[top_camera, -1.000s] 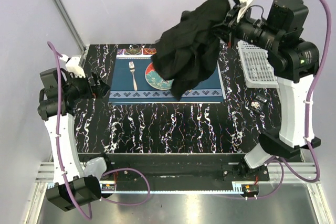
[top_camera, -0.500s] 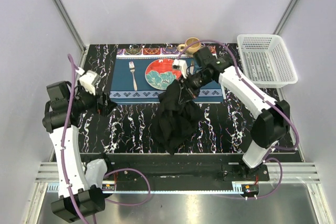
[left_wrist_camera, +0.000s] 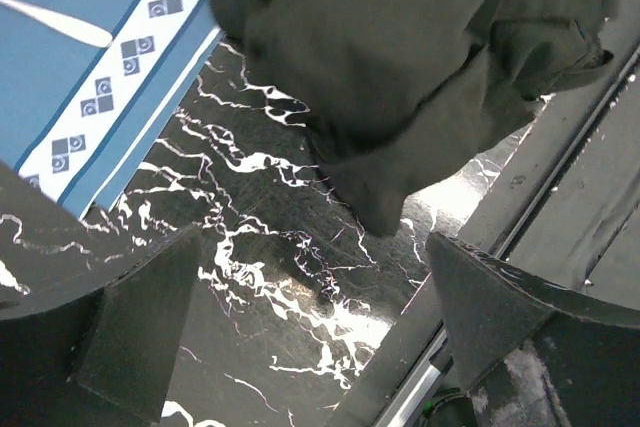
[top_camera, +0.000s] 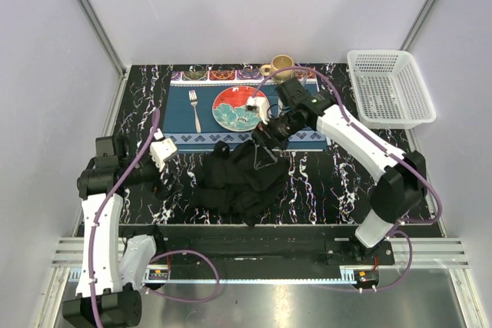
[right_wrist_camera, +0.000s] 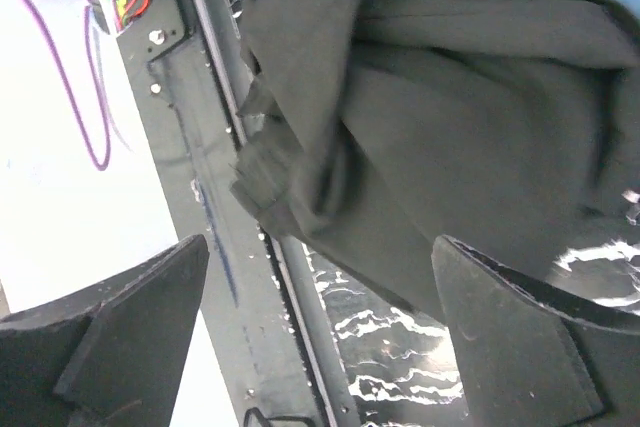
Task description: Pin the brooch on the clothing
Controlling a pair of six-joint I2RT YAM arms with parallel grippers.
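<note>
The clothing lies as a crumpled black heap on the near middle of the marble table. My right gripper stands open over the heap's far edge, nothing between its fingers; in the right wrist view the clothing fills the top, beyond the open gripper. My left gripper is open, well above the table just left of the heap. In the left wrist view the clothing lies ahead of the empty gripper. No buttons show. The brooch is out of view.
A blue placemat at the back holds a fork and a red patterned plate. A tan mug stands behind it. A white basket sits back right. The black front rail runs right beside the heap.
My right arm swung the clothing down from high at the back right to the near middle of the table and opened, letting it drop into a heap. My left gripper moved toward it.
</note>
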